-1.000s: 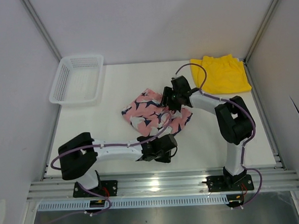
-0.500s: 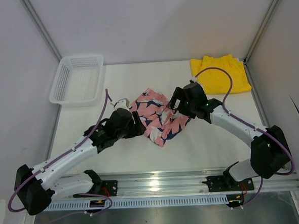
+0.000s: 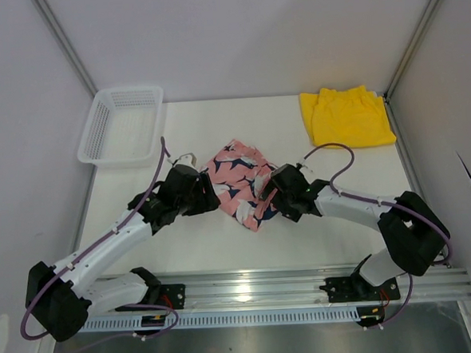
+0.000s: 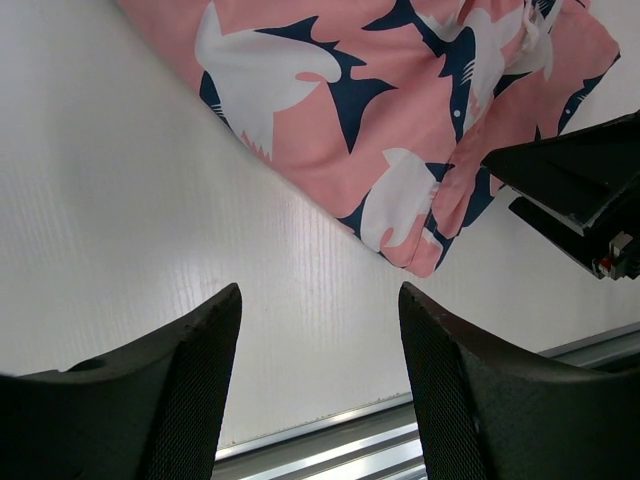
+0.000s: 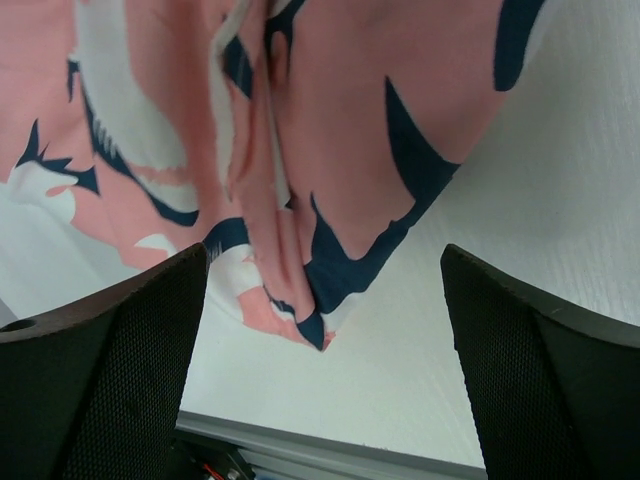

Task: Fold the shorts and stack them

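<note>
While it lies folded into a rough diamond near the middle of the white table [image 3: 184, 244], the pink cloth pair of shorts [image 3: 239, 176] with its navy-and-white whale-like print is flanked by both arms. Its surface is mostly flat, with a ridge of bunched folds running along the right half, seen close in the right wrist view [image 5: 330, 120]. One pointed corner faces the near edge.

The left gripper [image 3: 209, 196] sits at the cloth's left edge. In its own view the fingers stand apart over bare table [image 4: 320, 380] with nothing between them, and the pink edge [image 4: 330, 110] lies just beyond their tips. The right gripper [image 3: 273, 197] is at the opposite, right-hand edge, jaws spread wide [image 5: 325, 360]. The near corner of the cloth shows between the two fingers, but nothing is pinched; whether the fingers touch the fabric cannot be told.

The plain bright yellow cloth pair of shorts [image 3: 348, 117] lies flat in the far right corner, well apart from the pink pair. A loop of the right arm's purple cable [image 3: 334, 148] arches over the bare table between them. A white plastic mesh basket [image 3: 106, 156] sits at the far left corner, apart from both pairs. An aluminium rail [image 3: 258, 291] runs along the near edge.
</note>
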